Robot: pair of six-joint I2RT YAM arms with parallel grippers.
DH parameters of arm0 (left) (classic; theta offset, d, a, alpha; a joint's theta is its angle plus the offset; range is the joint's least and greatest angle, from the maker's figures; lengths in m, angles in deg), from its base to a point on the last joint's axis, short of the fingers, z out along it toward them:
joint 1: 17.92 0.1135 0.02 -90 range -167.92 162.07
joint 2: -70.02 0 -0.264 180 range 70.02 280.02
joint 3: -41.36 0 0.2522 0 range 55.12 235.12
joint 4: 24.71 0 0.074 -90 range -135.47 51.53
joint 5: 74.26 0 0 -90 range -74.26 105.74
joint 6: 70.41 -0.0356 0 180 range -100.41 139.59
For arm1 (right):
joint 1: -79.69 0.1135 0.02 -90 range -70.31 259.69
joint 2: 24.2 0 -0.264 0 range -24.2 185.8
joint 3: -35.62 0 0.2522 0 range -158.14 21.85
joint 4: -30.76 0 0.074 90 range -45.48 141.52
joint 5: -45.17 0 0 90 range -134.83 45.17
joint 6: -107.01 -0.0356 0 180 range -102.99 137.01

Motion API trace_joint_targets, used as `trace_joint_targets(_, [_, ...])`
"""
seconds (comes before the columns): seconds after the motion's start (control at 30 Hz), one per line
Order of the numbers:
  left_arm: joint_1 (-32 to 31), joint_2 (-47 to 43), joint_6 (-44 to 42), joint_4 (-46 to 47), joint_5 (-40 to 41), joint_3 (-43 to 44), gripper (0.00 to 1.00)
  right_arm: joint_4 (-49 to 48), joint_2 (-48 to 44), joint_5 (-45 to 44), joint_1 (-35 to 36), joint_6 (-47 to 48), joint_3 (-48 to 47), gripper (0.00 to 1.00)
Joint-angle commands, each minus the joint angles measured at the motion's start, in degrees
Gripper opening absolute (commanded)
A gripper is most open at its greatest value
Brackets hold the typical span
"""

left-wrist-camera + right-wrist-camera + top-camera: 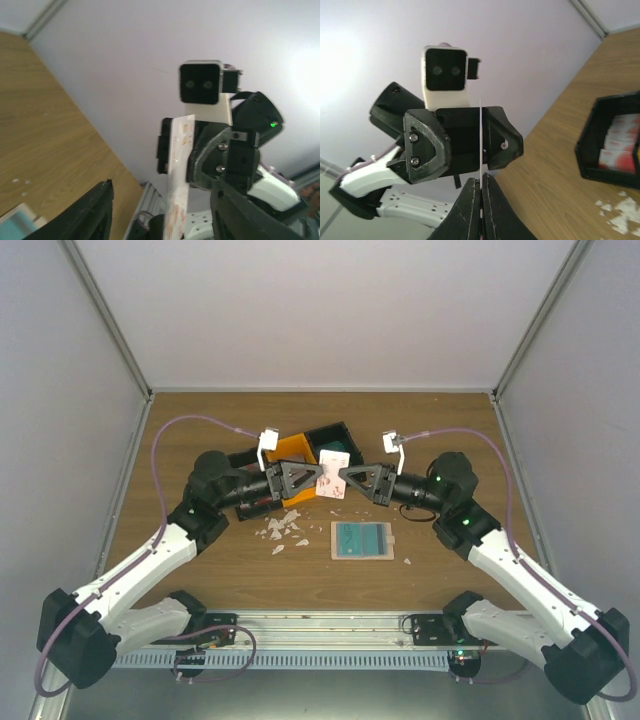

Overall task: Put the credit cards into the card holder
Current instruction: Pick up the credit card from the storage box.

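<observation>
A white credit card with red markings (332, 483) hangs upright in the air between the two grippers, above the table's middle. My right gripper (481, 192) is shut on its edge; the card (480, 125) shows edge-on as a thin line. My left gripper (162, 215) faces it with its jaws apart on either side of the card (179, 150), not pinching it. The beige card holder (388, 541) lies flat on the table below, with a teal card (358, 537) on it. More white and red cards (620, 145) sit in a black bin.
The joined black-orange-black bins (295, 452) stand just behind the left gripper. Small white scraps (282, 528) lie on the wood left of the card holder. Grey walls close in the table on three sides.
</observation>
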Motion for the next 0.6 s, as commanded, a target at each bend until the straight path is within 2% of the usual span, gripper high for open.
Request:
trace_joint_targets(0.0, [-0.34, -2.31, -9.12, -11.05, 10.15, -1.07, 0.6, 9.23, -0.44, -5.72, -0.52, 5.6, 1.39, 0.01])
trace_joint_targets(0.1, [-0.36, -2.01, -14.68, -18.91, 15.82, -1.86, 0.66, 18.79, 0.01, -8.73, -1.73, 11.55, 2.01, 0.01])
trace_joint_targets(0.27, [-0.82, -0.2, -16.95, -18.71, 14.95, -7.87, 0.68, 30.12, 1.11, -9.41, -6.35, 15.55, 4.45, 0.0])
trace_joint_targets(0.43, [-1.94, 0.37, -14.93, -11.87, 14.48, -16.58, 0.69, 36.11, 3.0, -8.94, -11.22, 18.03, 8.63, 0.0])
trace_joint_targets(0.57, [-3.9, 2.32, -13.95, -7.95, 15.68, -19.37, 0.69, 36.1, 4.07, -8.52, -13.84, 19.03, 11.25, 0.01])
